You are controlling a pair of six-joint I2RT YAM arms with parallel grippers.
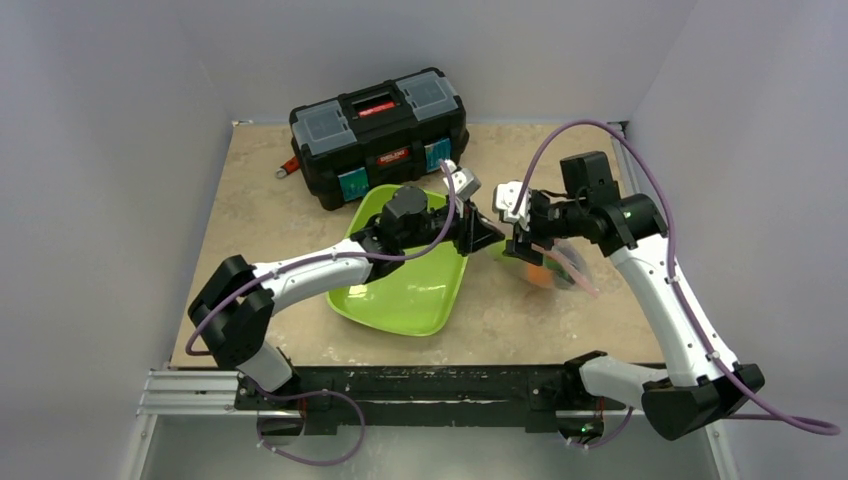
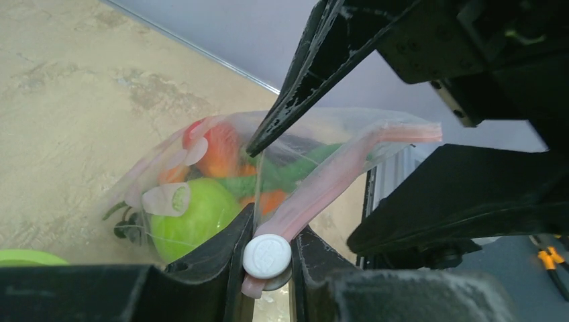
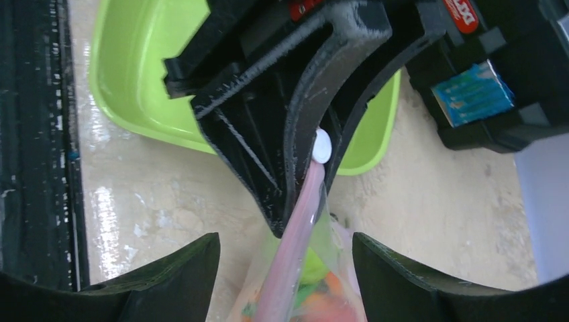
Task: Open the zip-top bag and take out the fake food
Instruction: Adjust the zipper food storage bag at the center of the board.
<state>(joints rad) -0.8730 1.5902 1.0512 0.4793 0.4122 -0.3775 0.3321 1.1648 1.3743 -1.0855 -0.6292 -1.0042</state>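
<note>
Worktop [image 1: 260, 200]: beige, grey walls around.
Left pincer [image 2: 272, 241]: clenched on zip-top bag [image 2: 168, 181] at pink strip [image 2: 335, 174] slider end.
Right pincer [image 3: 285, 245]: released, straddling strip.
Strip axis: from left pincer straight into right pincer's gap; fake food [image 2: 194, 215] bagged, beyond left pincer.

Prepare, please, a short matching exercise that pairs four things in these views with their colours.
Things:
1. zip strip
2. tray
3. toolbox
4. slider

Colours:
A. black
B. white
C. pink
D. lime green

Pairs: 1-C; 2-D; 3-A; 4-B
</note>
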